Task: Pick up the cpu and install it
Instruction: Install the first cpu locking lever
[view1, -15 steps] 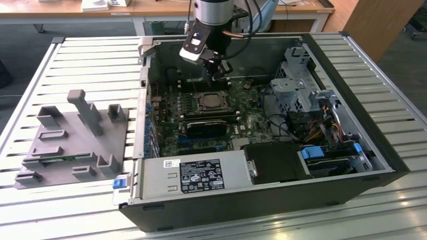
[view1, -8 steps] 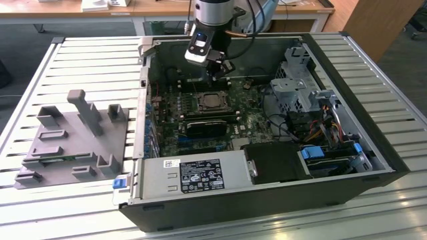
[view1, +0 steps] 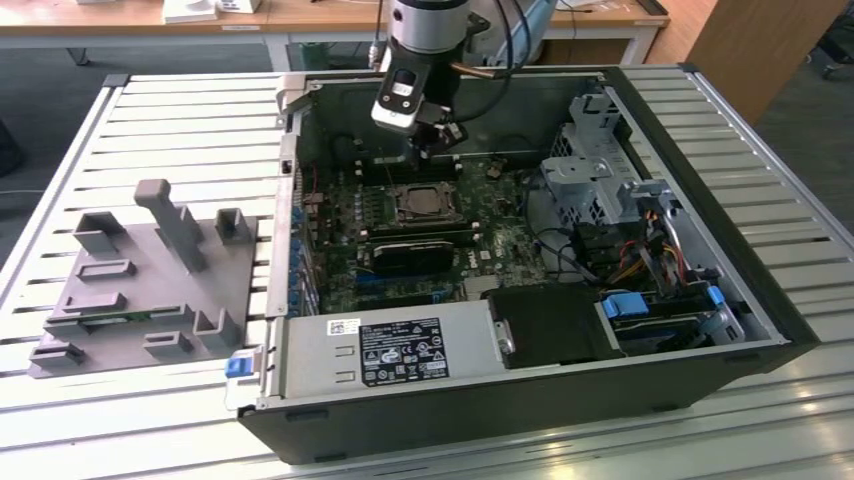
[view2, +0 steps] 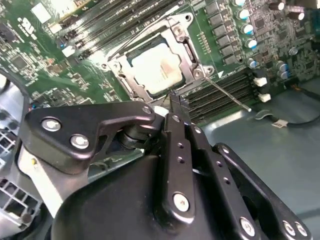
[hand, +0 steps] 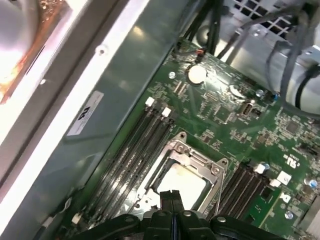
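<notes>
The cpu (view1: 424, 203) lies flat inside the metal socket frame (view2: 187, 50) on the green motherboard of the open computer case. Its pale, shiny top (view2: 155, 67) shows in both wrist views (hand: 185, 182). My gripper (view1: 438, 140) hangs above the board, just behind the socket toward the case's back wall. Its black fingertips (hand: 172, 199) are pressed together with nothing between them, a short way off the cpu and clear of it. A thin metal lever (view2: 230, 95) sticks out from one corner of the socket.
A grey plastic fixture tray (view1: 147, 270) stands on the slatted table at the exterior view's left. In the case are a black block (view1: 420, 255) in front of the socket, memory slots (hand: 130, 155), the power supply (view1: 387, 350), a drive cage (view1: 601, 160) and cables (view1: 641, 240).
</notes>
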